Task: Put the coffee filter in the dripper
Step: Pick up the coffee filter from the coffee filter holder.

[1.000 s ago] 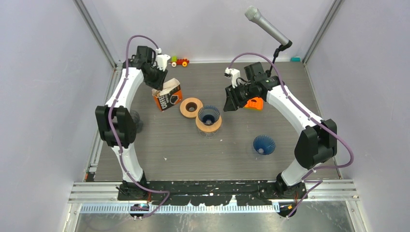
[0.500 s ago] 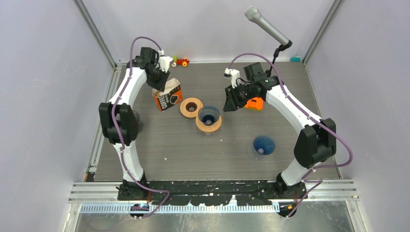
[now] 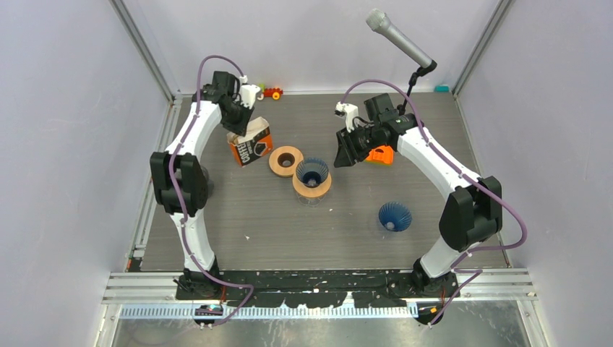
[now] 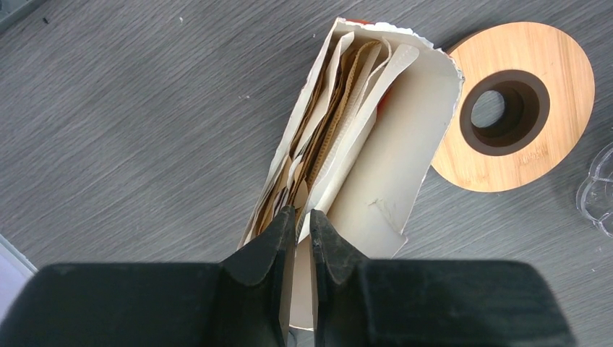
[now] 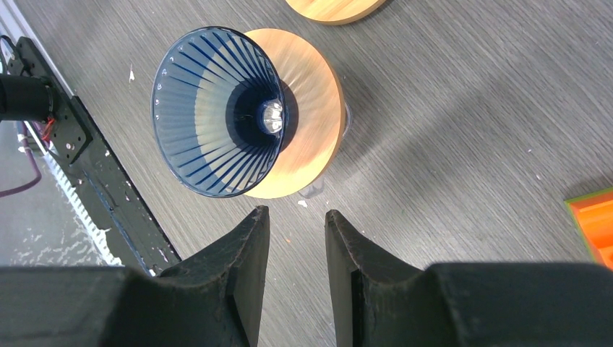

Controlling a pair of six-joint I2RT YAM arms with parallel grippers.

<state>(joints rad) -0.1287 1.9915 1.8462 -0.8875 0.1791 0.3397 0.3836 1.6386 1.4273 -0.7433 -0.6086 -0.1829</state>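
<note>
An open orange coffee filter box (image 3: 250,144) stands at the back left, and in the left wrist view it (image 4: 394,173) shows several brown and white filters (image 4: 340,123) upright inside. My left gripper (image 3: 241,123) (image 4: 302,215) reaches into the box top, its jaws closed on the edge of one pale filter. The blue ribbed dripper (image 3: 311,172) (image 5: 217,108) sits empty on a round wooden stand at mid table. My right gripper (image 3: 344,155) (image 5: 296,215) hangs open and empty just right of the dripper.
A wooden ring stand (image 3: 286,160) (image 4: 513,116) lies between the box and the dripper. A second blue dripper (image 3: 395,215) sits front right. An orange object (image 3: 379,155) lies under my right arm. A microphone (image 3: 397,40) and small toys (image 3: 269,92) are at the back.
My left arm has shifted slightly to the right over the filter box. The right arm and the dripper have not moved.
</note>
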